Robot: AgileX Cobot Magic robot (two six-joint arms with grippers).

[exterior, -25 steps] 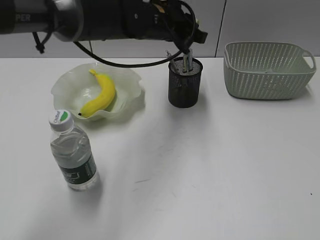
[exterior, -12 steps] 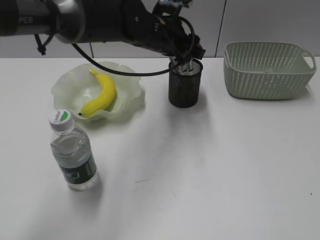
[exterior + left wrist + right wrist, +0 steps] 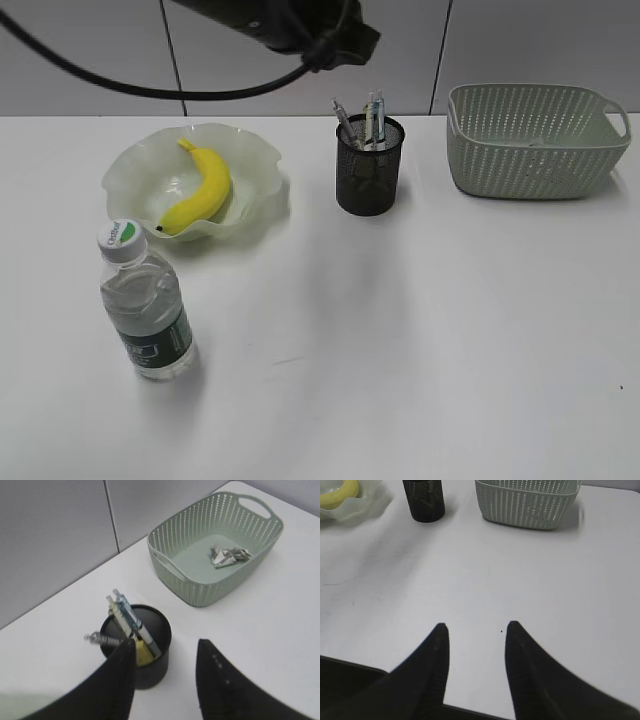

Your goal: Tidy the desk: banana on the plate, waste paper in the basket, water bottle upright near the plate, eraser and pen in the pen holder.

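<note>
Black left gripper [image 3: 165, 680] parted, empty above pen holder [image 3: 137, 650], right gripper [image 3: 475, 665] parted, empty over desk [image 3: 470, 580]

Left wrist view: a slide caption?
Open left pincer above pen holder holding pens; waste paper lies in basket.

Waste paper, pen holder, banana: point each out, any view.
waste paper [image 3: 228, 557], left wrist view, middle of the wad in the basket
pen holder [image 3: 368, 180], exterior view, mesh side wall
banana [image 3: 205, 190], exterior view, mid-curve of the peel

Probably an office or lab, plain white desk [image 3: 450, 350], grey panelled wall [image 3: 90, 60]
</note>
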